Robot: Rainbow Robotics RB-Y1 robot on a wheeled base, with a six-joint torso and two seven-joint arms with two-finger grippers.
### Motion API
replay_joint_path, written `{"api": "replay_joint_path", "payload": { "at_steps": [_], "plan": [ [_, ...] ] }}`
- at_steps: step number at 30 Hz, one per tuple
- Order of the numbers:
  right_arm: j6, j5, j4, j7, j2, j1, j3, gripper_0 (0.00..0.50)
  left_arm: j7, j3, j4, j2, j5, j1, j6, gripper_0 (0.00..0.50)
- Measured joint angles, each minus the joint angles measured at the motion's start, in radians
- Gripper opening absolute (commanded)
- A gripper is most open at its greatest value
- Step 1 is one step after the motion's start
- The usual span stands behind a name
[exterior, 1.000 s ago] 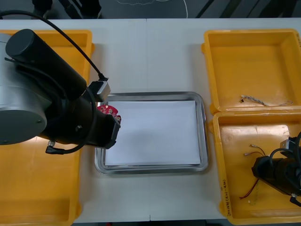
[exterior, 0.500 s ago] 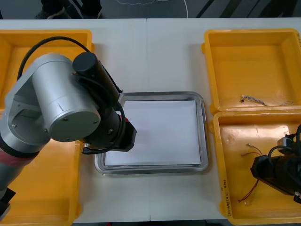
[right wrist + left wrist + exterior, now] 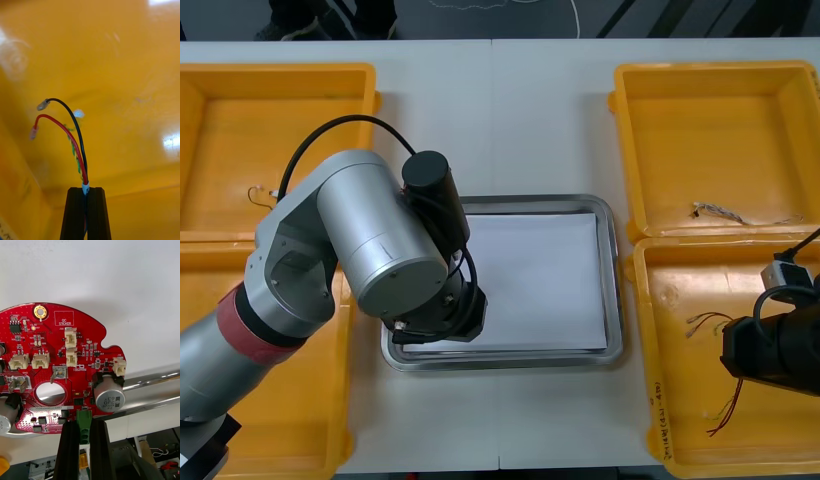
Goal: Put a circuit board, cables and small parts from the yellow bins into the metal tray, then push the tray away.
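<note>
Right claw: clenched on red and black wires, over the near right yellow bin.
Left claw: clamped on a green connector at the edge of the red circuit board.
Board print: "QC STICKER".
Board position: over the metal tray, at its near-left rim.

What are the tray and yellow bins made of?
Rectangular silver tray: apparently polished metal, rim mirror-bright; matte white inside could be paper or coating. Yellow bins: probably moulded plastic, glossy, rounded rims. Left gripper holds a round red circuit board at the tray's rim; right gripper holds a red and black cable over a bin.
</note>
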Motion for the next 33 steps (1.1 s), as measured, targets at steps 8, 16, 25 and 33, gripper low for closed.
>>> {"api": "replay_joint_path", "payload": {
  "at_steps": [8, 16, 25, 33],
  "plan": [
    [0.064, -0.114, -0.010, 0.023, 0.000, -0.098, -0.015, 0.000, -0.012, -0.035, 0.074, -0.021, -0.044, 0.000, -0.070, 0.000],
    [0.152, -0.155, -0.010, 0.023, 0.001, -0.195, -0.015, 0.000, -0.059, -0.064, 0.134, -0.030, -0.069, 0.000, -0.110, 0.000],
    [0.250, -0.164, 0.022, 0.022, 0.055, -0.307, -0.015, 0.000, -0.078, -0.077, 0.137, -0.031, -0.090, 0.000, -0.122, 0.005],
    [0.253, -0.155, 0.064, 0.022, 0.123, -0.352, -0.015, 0.000, -0.079, -0.077, 0.137, -0.031, -0.092, 0.000, -0.123, 0.211]
  ]
}}
